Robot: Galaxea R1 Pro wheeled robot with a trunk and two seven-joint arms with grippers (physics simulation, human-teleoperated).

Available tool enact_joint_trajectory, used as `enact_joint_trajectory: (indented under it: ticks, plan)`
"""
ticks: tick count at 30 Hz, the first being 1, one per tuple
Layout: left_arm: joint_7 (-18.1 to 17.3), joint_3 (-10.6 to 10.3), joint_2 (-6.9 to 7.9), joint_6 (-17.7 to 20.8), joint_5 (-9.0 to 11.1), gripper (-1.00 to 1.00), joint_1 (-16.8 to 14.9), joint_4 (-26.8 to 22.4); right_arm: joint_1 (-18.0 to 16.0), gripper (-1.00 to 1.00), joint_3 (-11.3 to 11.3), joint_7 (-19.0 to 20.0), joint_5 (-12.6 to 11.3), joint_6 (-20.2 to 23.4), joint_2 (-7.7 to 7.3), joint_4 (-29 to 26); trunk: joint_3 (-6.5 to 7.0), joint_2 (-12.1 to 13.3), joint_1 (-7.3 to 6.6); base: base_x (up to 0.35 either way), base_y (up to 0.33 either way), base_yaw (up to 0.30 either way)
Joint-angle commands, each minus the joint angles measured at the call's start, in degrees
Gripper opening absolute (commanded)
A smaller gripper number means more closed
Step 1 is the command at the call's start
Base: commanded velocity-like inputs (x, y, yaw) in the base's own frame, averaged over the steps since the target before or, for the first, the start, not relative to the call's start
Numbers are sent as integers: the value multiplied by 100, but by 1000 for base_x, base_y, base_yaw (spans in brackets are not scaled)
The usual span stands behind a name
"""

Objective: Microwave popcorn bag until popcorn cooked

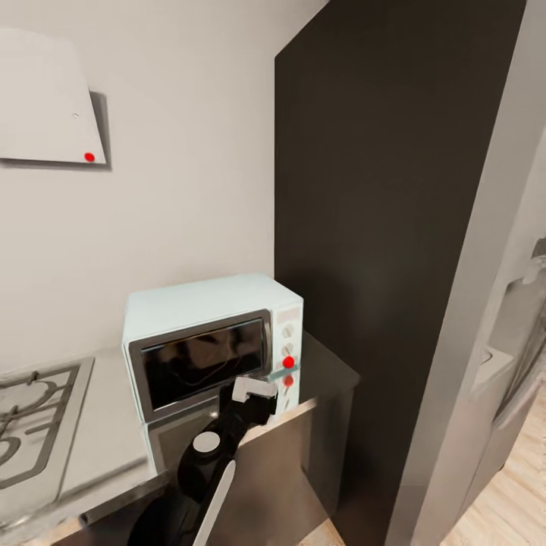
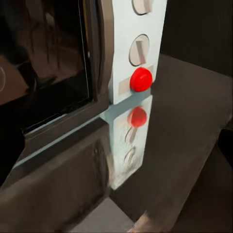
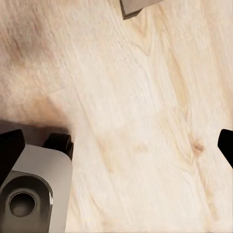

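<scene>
The pale mint-blue microwave [image 1: 205, 334] stands on the glossy grey countertop [image 1: 334, 373] with its dark glass door closed. My left arm reaches up to its white knob panel [image 2: 138, 43]. The left gripper [image 1: 259, 390] is just in front of the panel's lower part, near the red indicator light [image 2: 141, 79], and its fingers are too small to read. The worktop [image 2: 189, 131] mirrors the panel and the light. My right gripper [image 3: 116, 145] hangs open over the wooden floor, its dark fingertips [image 3: 10, 145] wide apart. The popcorn bag is hidden or out of view.
A steel gas hob [image 1: 34, 421] lies left of the microwave, under a pale hood [image 1: 45, 98] with a red dot. The dark side of a tall steel-fronted fridge [image 1: 387, 227] rises right beside the microwave. Light wooden floor [image 1: 516, 485] shows at lower right; part of my base [image 3: 29, 194] is near the right gripper.
</scene>
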Motion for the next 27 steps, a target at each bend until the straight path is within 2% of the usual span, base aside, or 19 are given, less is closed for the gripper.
enact_joint_trajectory:
  ticks: [1,7,10,12,14,16,17,20,24,25,27]
  plan:
    - [25,-9,0,30,-7,100,-5,-7,-7,100,-47,10,37,3,-3,10,-8,-6,-3,-324,0,0]
    - [25,-27,0,32,-5,100,-5,6,-7,100,-47,9,37,2,-3,10,-8,-6,-3,-324,-2,0]
    - [25,-181,0,28,130,100,-5,80,-7,100,-47,9,37,2,-3,10,-8,-6,-3,-323,-67,0]
    - [18,-365,0,0,521,100,-5,347,-7,100,-47,9,37,2,-3,10,-8,-6,-3,-165,-59,0]
    - [1,-420,0,-255,915,100,-5,1056,-7,100,-47,9,37,2,-3,10,-8,-6,-3,-43,-16,0]
    - [-15,-432,0,-828,1316,100,-5,1987,-7,100,-47,9,37,4,1,10,-8,-6,-3,-12,-4,0]
    - [-25,-440,0,-1291,1632,100,-5,2643,-7,100,-47,9,37,8,3,10,-8,-6,-3,-5,-2,0]
    - [-41,-442,0,-2304,2388,100,-5,4172,-7,100,-47,9,37,11,5,10,-8,-6,-3,-2,-1,0]
    - [-48,-420,0,-2633,3018,100,-5,5997,-7,100,-47,9,37,11,6,10,-8,-6,-3,0,0,0]
    - [-77,-404,0,-2664,3316,100,-5,6733,-7,100,-47,9,37,11,6,10,-8,-6,-3,0,0,0]
    - [-184,-400,0,-2675,3658,100,-5,7333,-7,100,-47,9,37,11,6,10,-8,-6,-3,0,0,0]
